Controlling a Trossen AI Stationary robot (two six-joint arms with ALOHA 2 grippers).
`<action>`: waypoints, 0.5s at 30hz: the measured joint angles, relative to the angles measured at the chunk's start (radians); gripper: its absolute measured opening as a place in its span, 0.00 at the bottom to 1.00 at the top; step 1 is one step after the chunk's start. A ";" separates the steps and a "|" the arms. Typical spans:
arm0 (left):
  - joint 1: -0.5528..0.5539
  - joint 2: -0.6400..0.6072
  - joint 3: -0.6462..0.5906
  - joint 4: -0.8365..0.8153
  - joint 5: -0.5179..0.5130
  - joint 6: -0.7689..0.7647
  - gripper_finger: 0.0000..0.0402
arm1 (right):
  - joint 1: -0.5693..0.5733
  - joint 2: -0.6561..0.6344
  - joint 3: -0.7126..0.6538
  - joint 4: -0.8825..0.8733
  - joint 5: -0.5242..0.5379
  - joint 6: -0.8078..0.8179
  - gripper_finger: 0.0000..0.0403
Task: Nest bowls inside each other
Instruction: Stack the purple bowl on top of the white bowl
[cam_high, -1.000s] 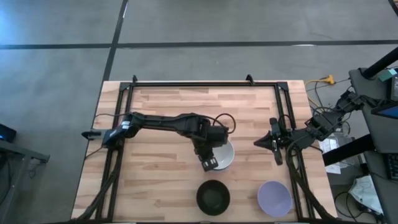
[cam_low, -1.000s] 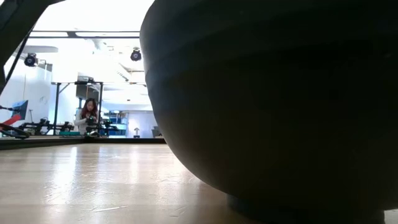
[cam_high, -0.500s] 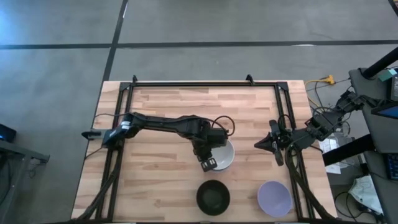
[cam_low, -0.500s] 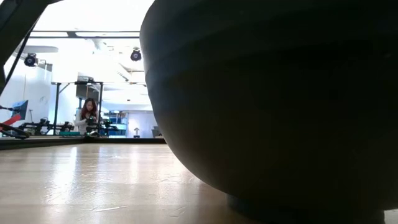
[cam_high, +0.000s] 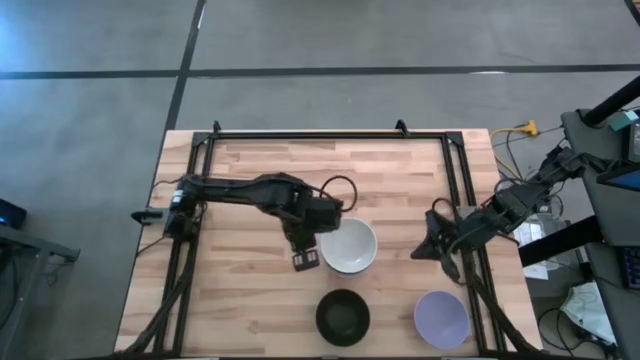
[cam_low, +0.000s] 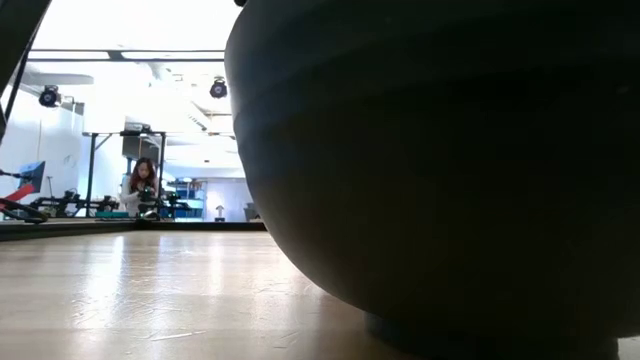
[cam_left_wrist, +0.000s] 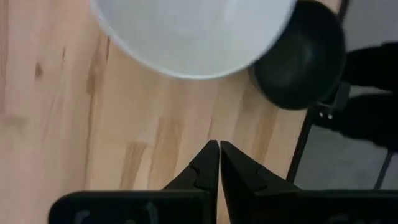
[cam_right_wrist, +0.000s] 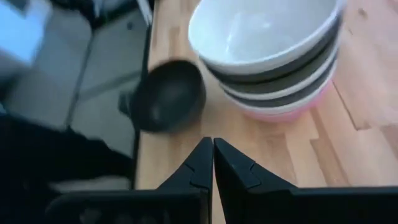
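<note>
Surface: wooden table (cam_high: 250, 170) is filling the middle of the high view, grey floor lying around it.
Stack: nested bowls (cam_high: 347, 246), white on top, are sitting just right of the picture's centre; the right wrist view is showing the stack (cam_right_wrist: 273, 53) as white, black, white, black and pink layers.
Loose bowls: black bowl (cam_high: 343, 317) is waiting at the lower centre, lavender bowl (cam_high: 442, 319) at the lower right, both apart from the stack.
Risk: I judge the tall stack could be tipping or sliding if a gripper is brushing its rim, since the left one is hanging just beside it; a bowl lowered off-centre could be jamming askew.
Left arm: reaching in from the left edge, left gripper (cam_high: 306, 261) is pointing down just left of the stack, fingers pressed together and holding nothing.
Right arm: right gripper (cam_high: 430, 246) is hovering at the table's right rail, fingers pressed together, empty.
</note>
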 joint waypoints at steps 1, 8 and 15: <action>-0.004 -0.012 -0.010 0.006 0.004 0.020 0.00 | -0.001 0.015 0.000 0.003 -0.016 -0.044 0.02; -0.045 -0.142 -0.159 0.005 0.001 0.146 0.00 | 0.000 0.137 0.000 -0.006 -0.143 -0.162 0.12; -0.122 -0.381 -0.481 0.169 -0.087 0.129 0.00 | 0.000 0.276 0.000 -0.034 -0.267 -0.163 0.36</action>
